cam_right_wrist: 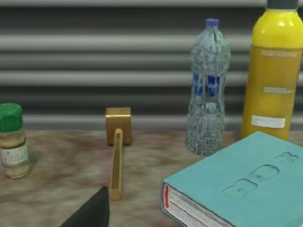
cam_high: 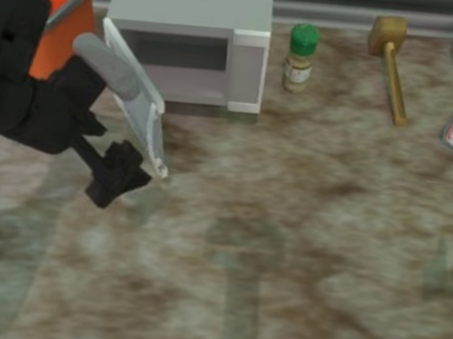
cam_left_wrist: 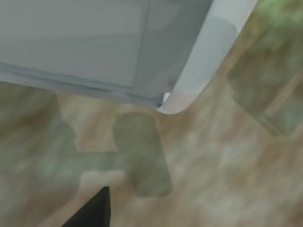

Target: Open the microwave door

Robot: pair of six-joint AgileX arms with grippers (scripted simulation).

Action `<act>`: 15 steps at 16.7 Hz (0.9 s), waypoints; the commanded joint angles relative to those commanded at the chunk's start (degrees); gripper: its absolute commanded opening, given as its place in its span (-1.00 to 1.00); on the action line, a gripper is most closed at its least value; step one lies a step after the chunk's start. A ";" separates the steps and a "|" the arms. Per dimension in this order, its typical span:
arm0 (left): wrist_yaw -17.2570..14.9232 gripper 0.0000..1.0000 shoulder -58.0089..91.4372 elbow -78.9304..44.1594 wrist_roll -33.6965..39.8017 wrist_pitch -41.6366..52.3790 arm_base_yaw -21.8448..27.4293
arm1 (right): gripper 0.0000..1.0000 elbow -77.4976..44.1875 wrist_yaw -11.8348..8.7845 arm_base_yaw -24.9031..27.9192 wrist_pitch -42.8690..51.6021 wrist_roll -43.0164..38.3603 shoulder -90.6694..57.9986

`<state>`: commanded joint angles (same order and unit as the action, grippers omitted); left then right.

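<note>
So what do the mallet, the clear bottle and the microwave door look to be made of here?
The mallet looks like wood or brass-toned plastic: uniform golden-tan, matte, no grain visible. The clear bottle looks like thin plastic, translucent and crinkled with a blue cap. The microwave door, swung open near the left gripper, shows a smooth white frame, probably plastic, around a greyish translucent window, glass or plastic.

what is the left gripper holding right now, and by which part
Cannot be told: the left gripper sits by the outer edge of the open microwave door, but no view shows a grip.

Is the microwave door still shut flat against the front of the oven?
No, the microwave door is swung out toward the table's left, leaving the microwave cavity exposed.
</note>
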<state>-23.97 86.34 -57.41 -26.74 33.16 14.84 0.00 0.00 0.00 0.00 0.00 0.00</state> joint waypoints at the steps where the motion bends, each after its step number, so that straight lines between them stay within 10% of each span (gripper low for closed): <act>1: 1.15 1.00 2.06 -2.99 2.98 2.79 0.64 | 1.00 0.00 0.00 0.00 0.00 0.00 0.00; 15: 25.97 1.00 35.44 -74.29 70.79 55.76 13.01 | 1.00 0.00 0.00 0.00 0.00 0.00 0.00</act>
<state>2.00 121.78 -131.70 44.06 88.92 27.85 0.00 0.00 0.00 0.00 0.00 0.00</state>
